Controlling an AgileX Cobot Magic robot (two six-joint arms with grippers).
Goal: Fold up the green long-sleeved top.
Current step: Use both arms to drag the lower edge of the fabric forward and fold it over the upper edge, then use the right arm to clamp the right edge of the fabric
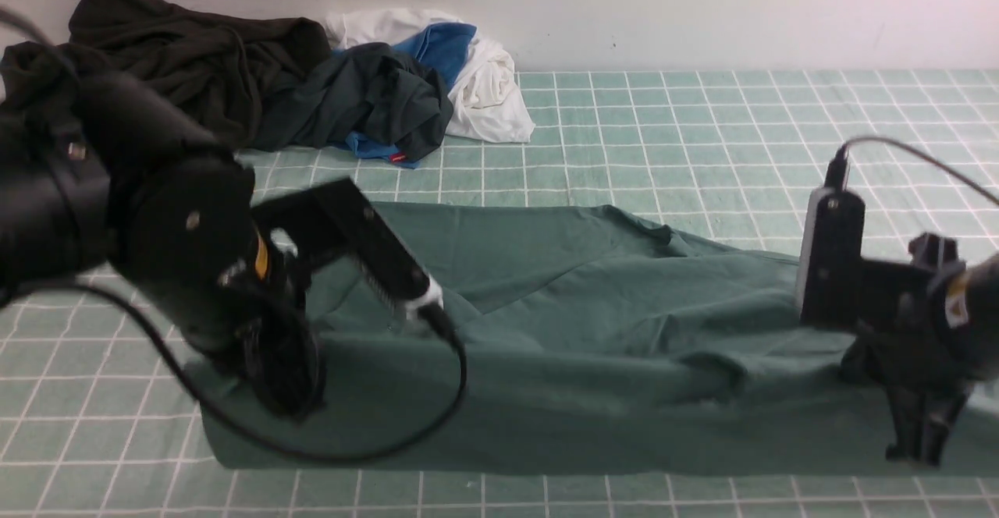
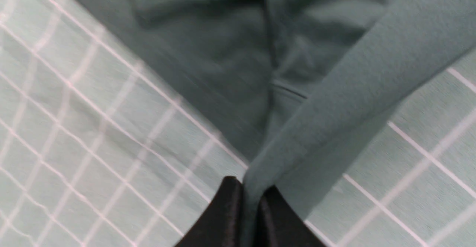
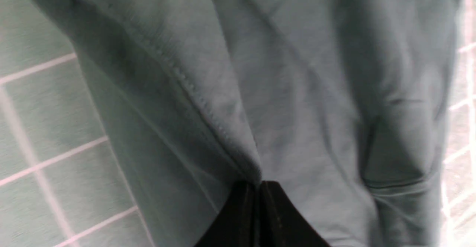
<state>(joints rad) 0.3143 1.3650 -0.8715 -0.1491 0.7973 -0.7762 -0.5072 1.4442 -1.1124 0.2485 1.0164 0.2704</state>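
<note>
tablecloth (image 1: 702, 128) checked, wall (image 1: 702, 11) white — left gripper (image 2: 248, 193), right gripper (image 3: 257, 187) pinch the green long-sleeved top (image 1: 593, 307)

A surface covered in a pale green cloth (image 1: 702, 128) with a grid of thin white lines is carrying everything. The green long-sleeved top (image 1: 593, 299) is lying across its near part, stretching wide from left to right, with creases and a soft ridge running through its middle. At the far left, a heap of near-black garments (image 1: 179, 58) is sitting crumpled on the cloth. Touching it, a dark teal garment (image 1: 382, 104) is draping over a blue one (image 1: 441, 42), and a white garment (image 1: 492, 89) is bunching just beside them.
</note>
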